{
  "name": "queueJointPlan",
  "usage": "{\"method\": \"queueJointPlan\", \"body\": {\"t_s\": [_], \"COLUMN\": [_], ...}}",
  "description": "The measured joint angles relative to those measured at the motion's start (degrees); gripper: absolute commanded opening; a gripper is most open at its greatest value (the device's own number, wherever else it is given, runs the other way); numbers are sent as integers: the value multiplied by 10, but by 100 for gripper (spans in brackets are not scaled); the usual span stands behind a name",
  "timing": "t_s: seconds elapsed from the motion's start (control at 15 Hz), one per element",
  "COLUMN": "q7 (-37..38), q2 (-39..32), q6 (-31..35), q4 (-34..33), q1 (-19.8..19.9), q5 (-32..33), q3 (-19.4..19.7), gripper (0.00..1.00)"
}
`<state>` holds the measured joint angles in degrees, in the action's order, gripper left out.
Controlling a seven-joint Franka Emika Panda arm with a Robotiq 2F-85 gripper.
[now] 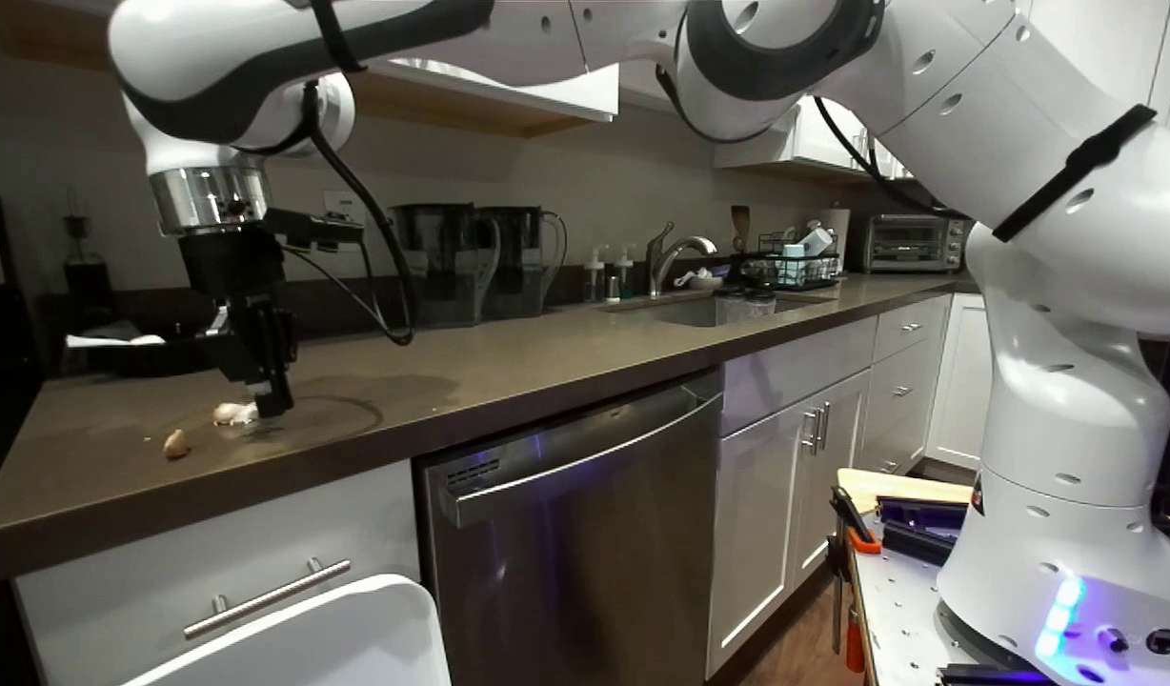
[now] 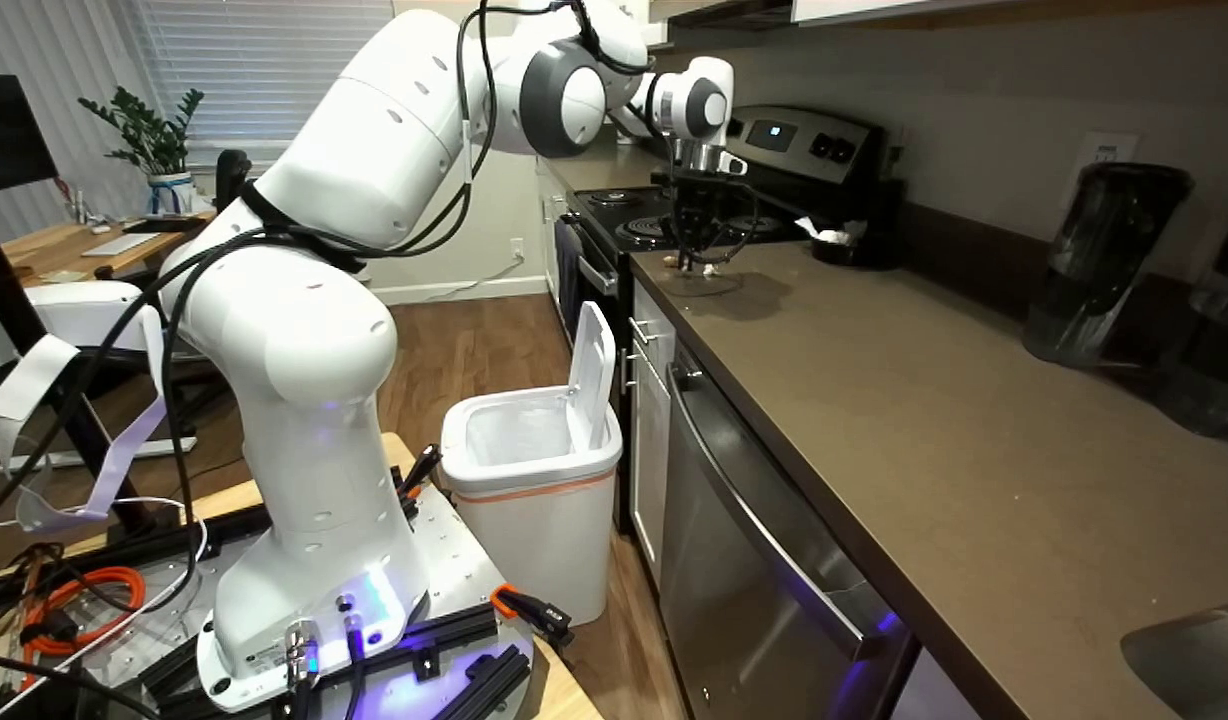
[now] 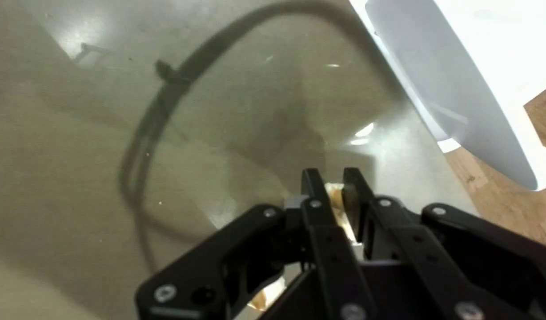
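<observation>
Since the claw (image 3: 333,186) is down low over the worktop (image 1: 537,357) with its fingers close together, careful pressure matters most. A pale scrap (image 3: 337,200) marked with brown shows in the narrow gap between the fingertips, and the claw looks clenched on it, near the worktop's front edge and toward the end that meets the stove (image 2: 639,222). Whether the tips also touch the surface, I cannot tell. Another pale bit (image 3: 273,291) peeks out beside the linkage in the wrist view; it may or may not belong to the same scrap. In an exterior view a small tan piece (image 1: 175,445) lies apart from the claw, nearer the front edge.

To my eye the step in hand is getting a secure hold. Something this small and uneven probably slips or crumbles easily, so squeeze only as hard as needed, hold the fingers upright, and check that the scrap sits well between the pads rather than at their very ends. Any first movement is best slow and straight up, without scraping the surface. The white bin (image 2: 534,545) stands just in front of the worktop's front edge.
</observation>
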<state>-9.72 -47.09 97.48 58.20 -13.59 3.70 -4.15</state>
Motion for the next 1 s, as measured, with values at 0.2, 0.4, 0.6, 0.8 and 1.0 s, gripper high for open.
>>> {"method": "queueJointPlan", "body": {"t_s": [0.2, 0.4, 0.6, 0.8, 1.0], "q7": [0, -9, -41, -66, -82], "q2": [40, 92, 148, 197, 231], "q6": [0, 0, 2, 10, 26], "q4": [37, 97, 178, 257, 322], "q1": [-18, -29, -31, -29, -30], "q5": [15, 17, 16, 15, 15], "q3": [0, -4, -22, -47, -71], "gripper": [8, 8, 8, 8, 8]}}
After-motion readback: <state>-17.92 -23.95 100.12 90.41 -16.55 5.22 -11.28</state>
